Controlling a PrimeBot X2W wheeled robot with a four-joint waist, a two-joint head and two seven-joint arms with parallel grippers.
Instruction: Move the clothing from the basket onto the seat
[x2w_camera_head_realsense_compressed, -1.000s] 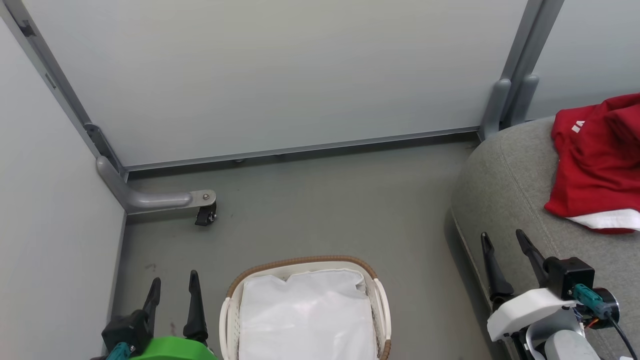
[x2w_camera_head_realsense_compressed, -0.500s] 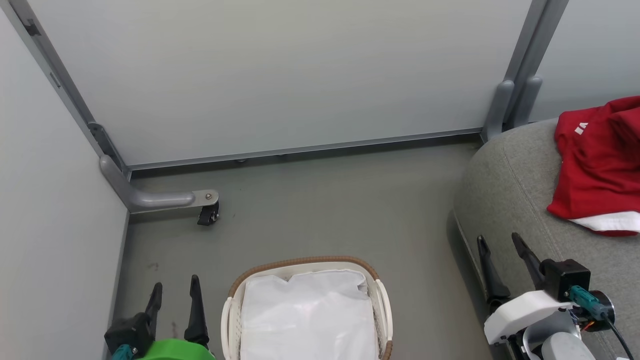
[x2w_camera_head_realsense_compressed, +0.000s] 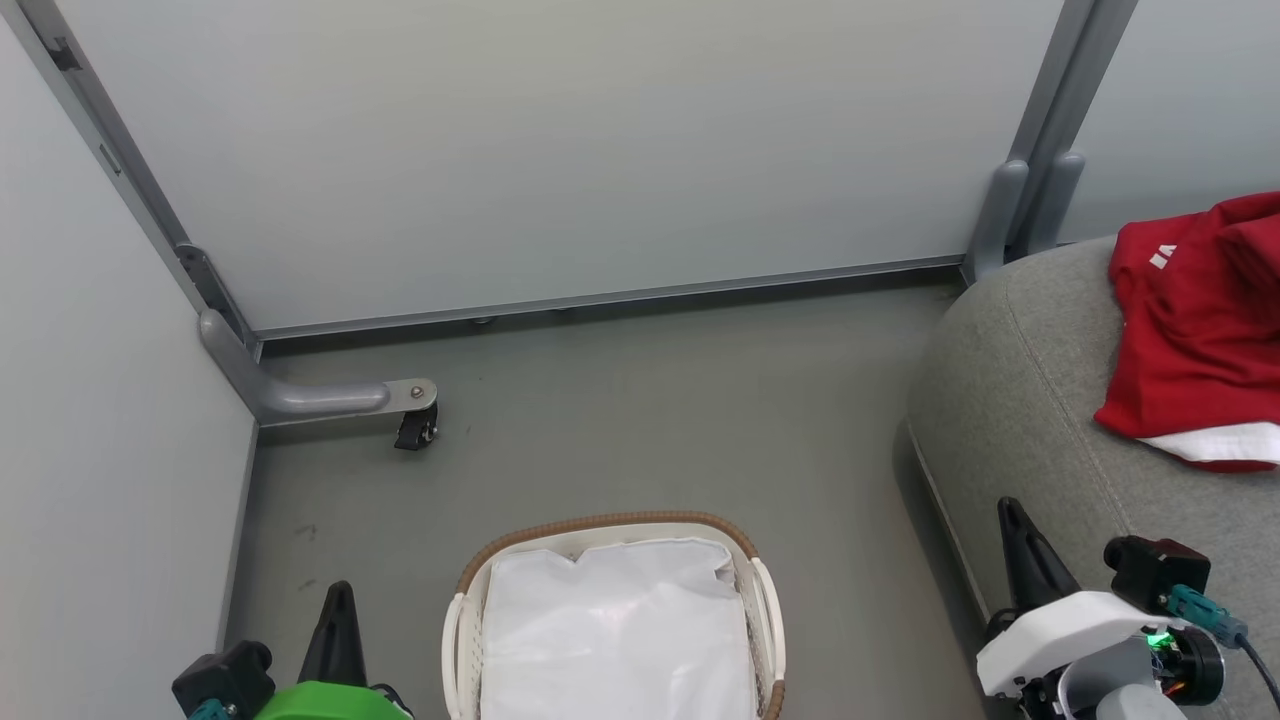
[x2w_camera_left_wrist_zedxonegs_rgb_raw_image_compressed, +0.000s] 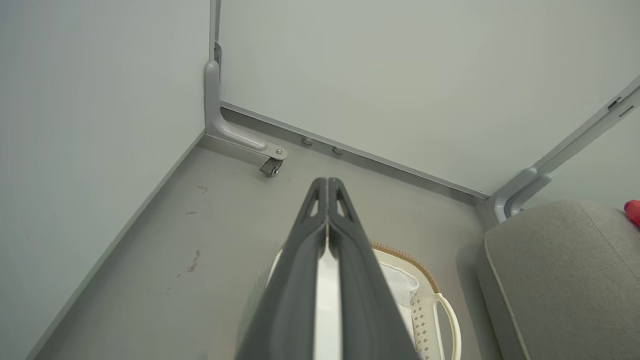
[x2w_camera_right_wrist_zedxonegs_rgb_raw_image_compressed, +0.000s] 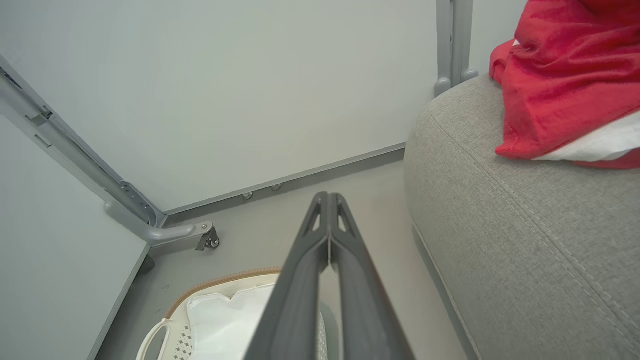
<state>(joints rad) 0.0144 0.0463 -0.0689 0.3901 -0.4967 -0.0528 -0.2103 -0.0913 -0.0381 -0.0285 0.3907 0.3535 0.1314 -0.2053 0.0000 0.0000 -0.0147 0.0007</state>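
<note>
Okay, left pincer (x2w_camera_head_realsense_compressed: 339, 595) and right pincer (x2w_camera_head_realsense_compressed: 1010, 515) both just went from spread to pressed together, pinching nothing. We see the red clothing (x2w_camera_head_realsense_compressed: 1195, 330) on the grey seat (x2w_camera_head_realsense_compressed: 1010, 400) and only a white liner (x2w_camera_head_realsense_compressed: 615, 630) in the basket (x2w_camera_head_realsense_compressed: 610, 522), so we judge the move done.

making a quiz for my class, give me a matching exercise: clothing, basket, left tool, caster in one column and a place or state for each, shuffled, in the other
1 clothing
2 basket
3 left tool
4 caster

a shut, empty
b on the floor, liner inside
c on the seat
d under the frame foot by the wall

Pairs: 1-c, 2-b, 3-a, 4-d
</note>
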